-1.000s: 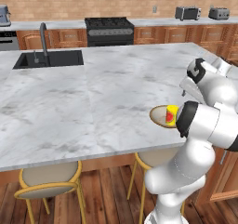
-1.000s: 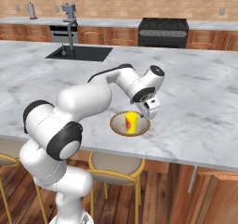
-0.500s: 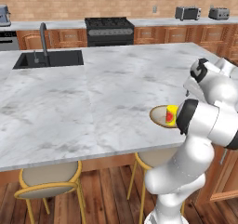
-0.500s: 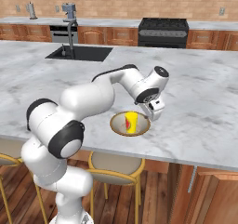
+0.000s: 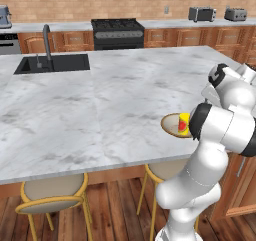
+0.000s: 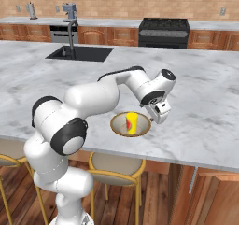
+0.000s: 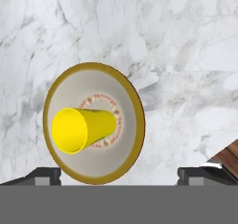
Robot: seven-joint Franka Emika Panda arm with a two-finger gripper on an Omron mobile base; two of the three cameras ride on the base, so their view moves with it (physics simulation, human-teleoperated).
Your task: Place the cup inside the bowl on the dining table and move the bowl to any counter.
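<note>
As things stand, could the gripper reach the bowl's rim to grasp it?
Probably yes. The open gripper hovers just above the bowl, nothing lies between them, and the upright cup stands in the middle, leaving the rim free.

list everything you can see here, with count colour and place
cup: 1, yellow with red mark, upright in the bowl
bowl: 1, tan with darker rim, near the front edge of the dining table
dining table: 1, white-grey marble, centre of the room
sink: 1, black, set in the table's far left, with a dark tap
stools: at least 2 in each base view, yellow frames, tucked under the table's front edge
stove: 1, black, along the back wall
counter: white-grey top on brown cabinets, along the brick wall
toasters: 2, grey, on the counter right of the stove
gripper: 1, white, open, just right of the bowl, holding nothing
</note>
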